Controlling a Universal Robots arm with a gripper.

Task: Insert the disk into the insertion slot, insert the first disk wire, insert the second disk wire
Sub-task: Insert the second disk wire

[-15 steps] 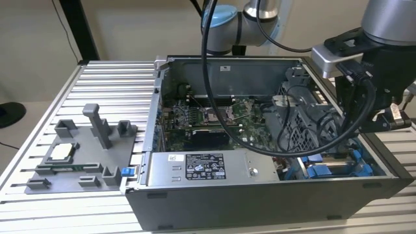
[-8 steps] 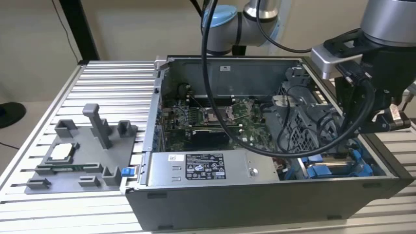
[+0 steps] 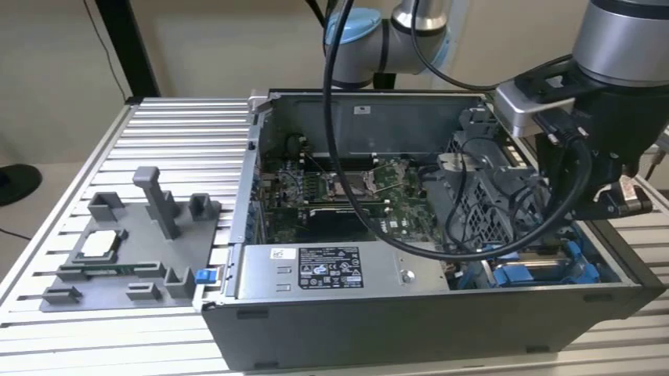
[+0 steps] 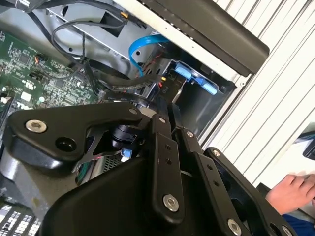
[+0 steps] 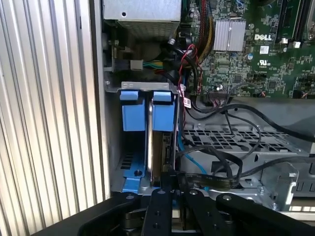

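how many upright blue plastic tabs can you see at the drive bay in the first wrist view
2. One blue tab stands nearer the case's outer wall; the other blue tab stands beside it, nearer the motherboard. The end effector covers the bay's near end, so more may be hidden.

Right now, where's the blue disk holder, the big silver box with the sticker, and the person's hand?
disk [image 5: 162,110], first wrist view, on its blue carrier tab.
power-supply box [image 3: 329,270], exterior view, on its white label.
hand [image 4: 290,192], second wrist view, on the knuckles.
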